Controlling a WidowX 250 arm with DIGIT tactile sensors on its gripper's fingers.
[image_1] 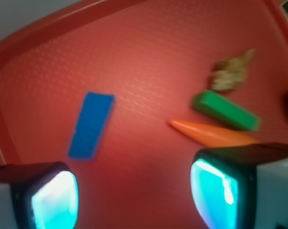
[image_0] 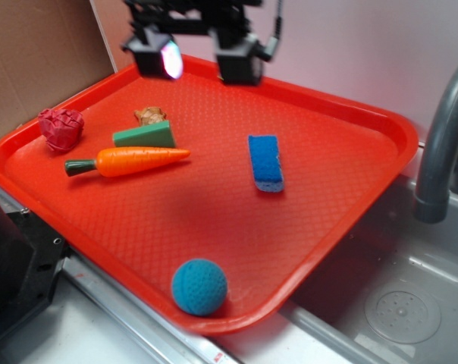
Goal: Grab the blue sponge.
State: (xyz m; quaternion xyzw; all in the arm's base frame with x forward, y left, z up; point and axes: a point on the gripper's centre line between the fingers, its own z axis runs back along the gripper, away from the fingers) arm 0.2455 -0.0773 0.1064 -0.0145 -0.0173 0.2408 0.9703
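The small, flat, rectangular bright-blue sponge (image_0: 266,162) (image_1: 91,125) lies flat on the right-of-centre part of the tray, long axis running toward the far rim, its rough darker top up and a paler blue layer showing along its near end. It rests alone, well apart from everything else, on the large red plastic tray (image_0: 214,227) (image_1: 149,62), which has rounded corners, a raised rim and a fine diamond-patterned floor. To the sponge's left in the exterior view lies the orange plastic toy carrot (image_0: 134,161) (image_1: 210,133) with a dark green stem, its point aimed toward the sponge; just behind the carrot sits a green wedge-shaped block (image_0: 145,136) (image_1: 225,110), and behind that a small tan, crumpled-looking lump (image_0: 151,115) (image_1: 231,71). Near the tray's left edge is a lumpy pinkish-red berry-like toy (image_0: 61,128). By the near rim sits a round teal-blue dimpled ball (image_0: 199,286). The black claw (image_0: 201,59) (image_1: 134,195) hangs above the tray's far part, wide open and holding nothing, its two glowing pads spread apart and clear of the sponge. The tray rests over a grey metal sink (image_0: 396,303) with a round drain, a grey curved tap (image_0: 441,144) at right; brown cardboard (image_0: 32,61) and a pale wall stand behind.
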